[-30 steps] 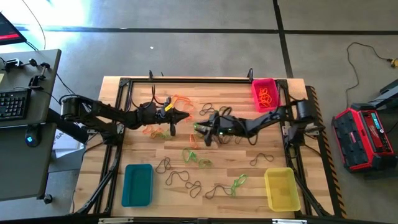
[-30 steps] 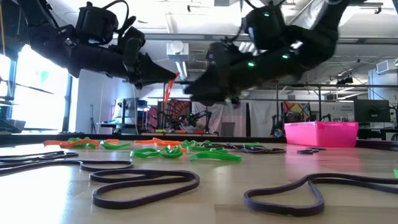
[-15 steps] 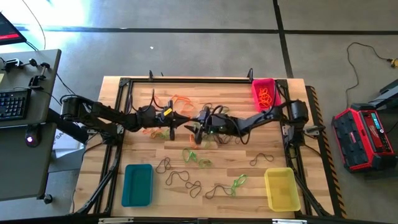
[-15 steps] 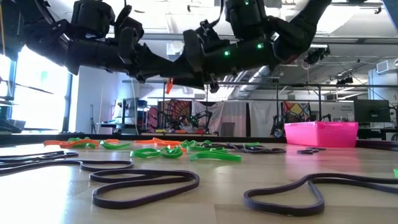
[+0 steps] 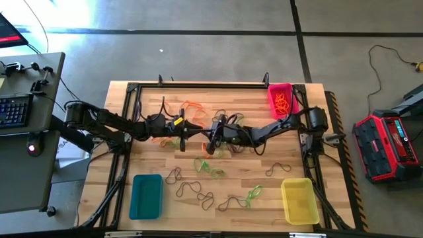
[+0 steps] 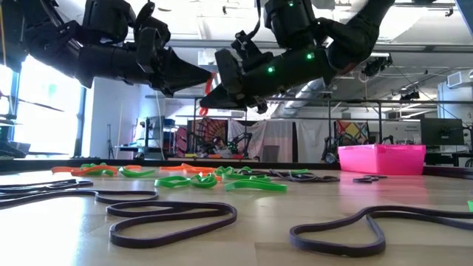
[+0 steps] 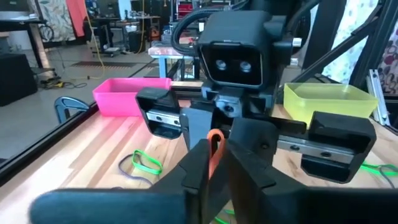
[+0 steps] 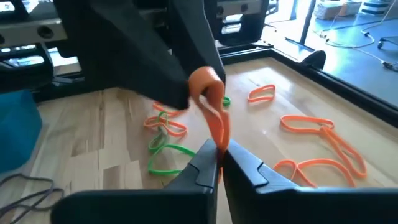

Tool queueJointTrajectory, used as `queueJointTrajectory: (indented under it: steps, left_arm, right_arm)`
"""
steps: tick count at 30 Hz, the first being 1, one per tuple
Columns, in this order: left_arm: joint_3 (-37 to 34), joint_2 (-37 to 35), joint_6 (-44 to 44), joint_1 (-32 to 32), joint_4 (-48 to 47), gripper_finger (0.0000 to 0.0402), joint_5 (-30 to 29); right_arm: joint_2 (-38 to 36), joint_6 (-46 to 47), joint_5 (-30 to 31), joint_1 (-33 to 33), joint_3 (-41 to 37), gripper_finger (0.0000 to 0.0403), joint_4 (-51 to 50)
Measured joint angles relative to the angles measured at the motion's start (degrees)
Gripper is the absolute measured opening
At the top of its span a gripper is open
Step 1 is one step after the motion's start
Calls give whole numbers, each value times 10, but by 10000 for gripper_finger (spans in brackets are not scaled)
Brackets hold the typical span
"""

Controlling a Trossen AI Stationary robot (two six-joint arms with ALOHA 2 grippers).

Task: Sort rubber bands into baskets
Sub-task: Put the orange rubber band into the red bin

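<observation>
Most rubber bands (image 5: 198, 190) lay unsorted on the table (image 5: 264, 192); only the pink basket (image 5: 280, 99) held orange ones. Left gripper (image 5: 187, 125) and right gripper (image 5: 211, 130) both pinched one orange band (image 8: 214, 121) mid-table.

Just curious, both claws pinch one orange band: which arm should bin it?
Right. Left gripper and right gripper both pinch the orange band, but the pink basket holding orange ones sits by the right arm's base.
</observation>
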Motion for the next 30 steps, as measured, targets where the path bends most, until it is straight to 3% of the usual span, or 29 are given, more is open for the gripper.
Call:
queueJointTrajectory:
  steps: [5,8,16,24,30]
  left_arm:
    - [0,0,0,0,0,88,-4]
    - [0,0,0,1,-10,108,-14]
    - [1,0,-24,13,-56,126,-47]
    - [1,0,-42,24,-83,127,-47]
    - [1,0,-45,24,-84,127,-45]
  right_arm:
    - [-7,1,21,0,0,3,-36]
    - [-35,30,70,1,0,3,-108]
    - [-153,160,161,-48,0,1,-473]
    - [-278,277,163,-168,0,0,-825]
    - [-310,263,132,-306,0,0,-926]
